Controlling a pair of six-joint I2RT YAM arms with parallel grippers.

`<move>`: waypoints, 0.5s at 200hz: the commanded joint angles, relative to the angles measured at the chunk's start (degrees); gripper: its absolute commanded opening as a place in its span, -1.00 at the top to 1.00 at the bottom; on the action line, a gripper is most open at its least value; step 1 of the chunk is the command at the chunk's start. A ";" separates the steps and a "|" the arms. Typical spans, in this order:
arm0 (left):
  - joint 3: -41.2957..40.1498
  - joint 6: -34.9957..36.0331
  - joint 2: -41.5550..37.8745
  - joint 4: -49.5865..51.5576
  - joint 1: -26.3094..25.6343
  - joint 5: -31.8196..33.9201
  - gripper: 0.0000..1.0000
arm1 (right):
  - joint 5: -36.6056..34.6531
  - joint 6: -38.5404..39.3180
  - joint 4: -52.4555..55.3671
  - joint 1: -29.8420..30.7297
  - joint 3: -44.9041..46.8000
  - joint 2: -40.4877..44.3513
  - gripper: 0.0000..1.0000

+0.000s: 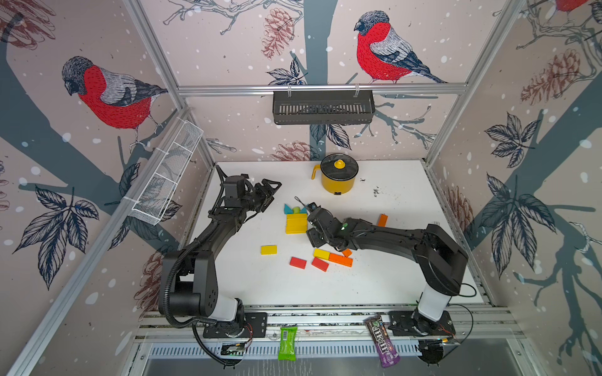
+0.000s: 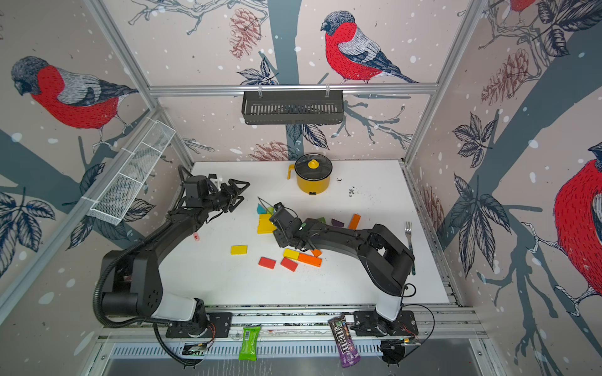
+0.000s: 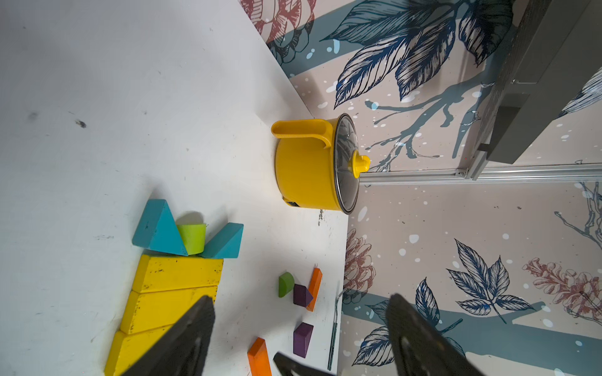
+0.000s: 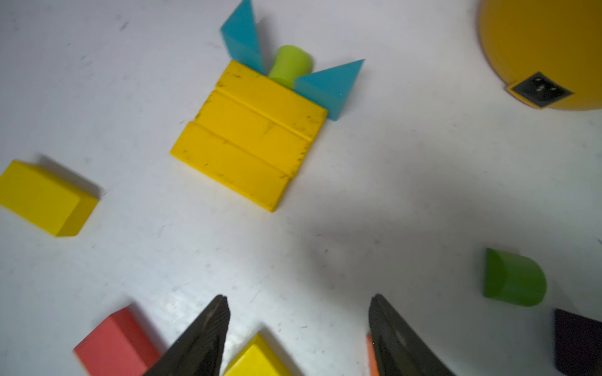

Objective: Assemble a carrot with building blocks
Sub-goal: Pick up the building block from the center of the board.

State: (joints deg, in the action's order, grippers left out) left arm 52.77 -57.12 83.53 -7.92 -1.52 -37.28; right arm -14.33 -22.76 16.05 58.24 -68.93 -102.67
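Part-built carrot, centre of worktop (image 1: 391, 286): three yellow rectangular blocks (image 1: 296, 223), with two teal triangular blocks (image 4: 242, 35) and a green cylinder (image 4: 290, 65) toward the far edge. Right gripper (image 4: 299, 298) fingers spread over a loose yellow block (image 4: 257, 358); left gripper (image 3: 301, 297) fingers spread, empty. Blocks probably light and rigid: pinch across long sides.

White table (image 1: 254, 286), blocks spread right across it.
Three yellow slabs (image 1: 296, 223) lay flat, side by side, with teal triangles (image 1: 288, 209) and a green peg (image 1: 296, 210) touching their far edge. Nearer sat a loose yellow block (image 1: 268, 249), two red blocks (image 1: 297, 262), and a small yellow block (image 1: 322, 253) against an orange slab (image 1: 340, 259). To the right lay a purple piece (image 2: 337, 223) and a fork (image 2: 409, 241). A yellow pot (image 1: 337, 178) stood at the back.
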 commanded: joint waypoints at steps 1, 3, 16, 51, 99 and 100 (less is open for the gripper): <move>1.52 2.71 -0.04 2.21 1.95 1.79 -0.67 | -2.58 -6.50 0.96 2.96 -2.15 -0.99 -0.46; 1.58 2.78 0.03 2.34 2.20 1.88 -0.67 | -2.80 -7.03 0.86 3.29 -2.28 -1.02 -0.48; 1.33 2.87 0.06 2.32 3.76 2.54 -0.67 | -4.92 -10.45 0.01 5.28 -2.91 -1.34 -0.58; 1.89 3.93 0.50 3.92 5.91 3.89 -0.67 | -13.14 -15.69 2.95 10.98 -7.71 -4.73 -0.70; 2.06 4.70 -0.52 4.74 6.06 5.32 -0.67 | -12.11 -17.41 3.66 14.49 -12.68 -10.06 -0.75; 2.07 4.76 -0.54 4.84 6.08 5.43 -0.67 | -12.07 -17.40 3.69 14.56 -12.88 -10.21 -0.75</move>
State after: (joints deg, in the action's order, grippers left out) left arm 54.24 -53.98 83.90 -3.84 4.40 -33.82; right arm -24.73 -37.76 18.44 71.31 -78.94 -110.78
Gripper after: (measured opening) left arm 0.836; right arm 0.867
